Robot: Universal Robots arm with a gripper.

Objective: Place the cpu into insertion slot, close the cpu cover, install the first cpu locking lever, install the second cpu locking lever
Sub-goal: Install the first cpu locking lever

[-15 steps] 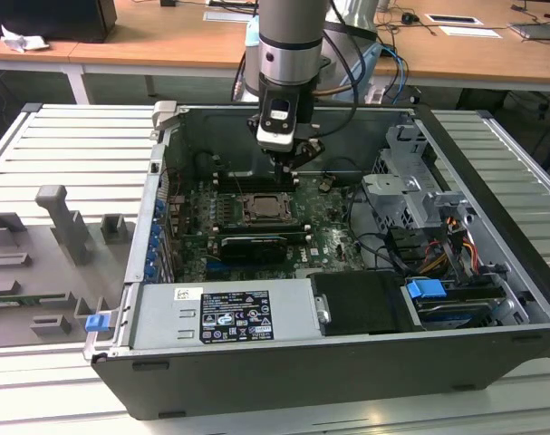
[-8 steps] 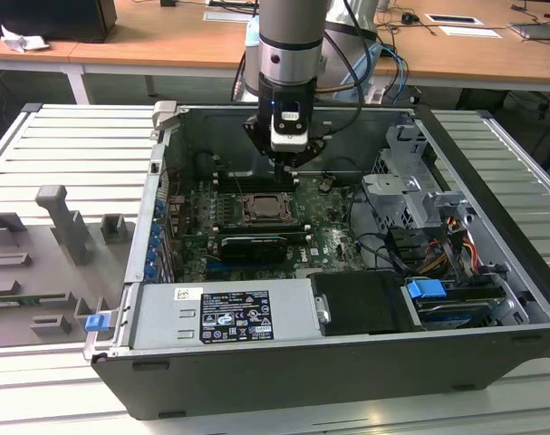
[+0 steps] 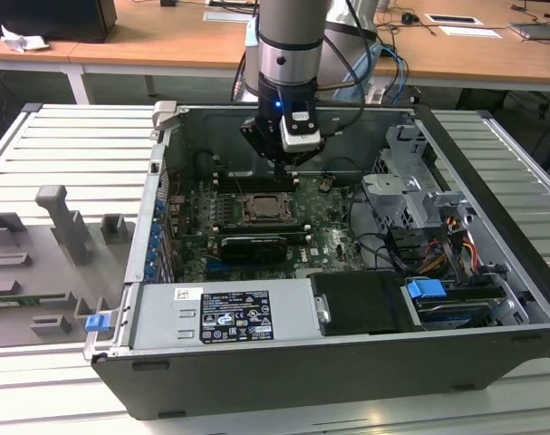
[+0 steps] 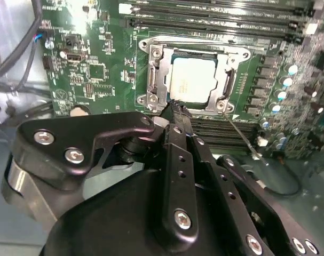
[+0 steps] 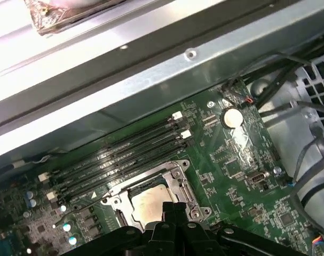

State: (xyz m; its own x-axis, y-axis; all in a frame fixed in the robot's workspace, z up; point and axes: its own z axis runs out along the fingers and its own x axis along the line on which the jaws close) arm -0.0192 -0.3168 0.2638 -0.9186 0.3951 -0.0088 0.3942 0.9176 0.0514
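With the pale silver-grey square cpu (image 4: 192, 77) seated in the dark, silver-rimmed insertion slot (image 4: 189, 39) beneath the thin silver-frame cpu cover (image 4: 154, 74), the black tool (image 4: 175, 106), fingers together and empty, stands at the cover's edge. Lever installation appears in hand: the thin wire lever (image 4: 242, 136) likely needs pressing down and latching.

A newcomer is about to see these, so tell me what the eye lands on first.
In the exterior view, the arm reaches down into the open computer case. In the second wrist view, the gripper is shut. Its tips sit at the edge of the silver cover, and the pale cpu shows through the cover's window.
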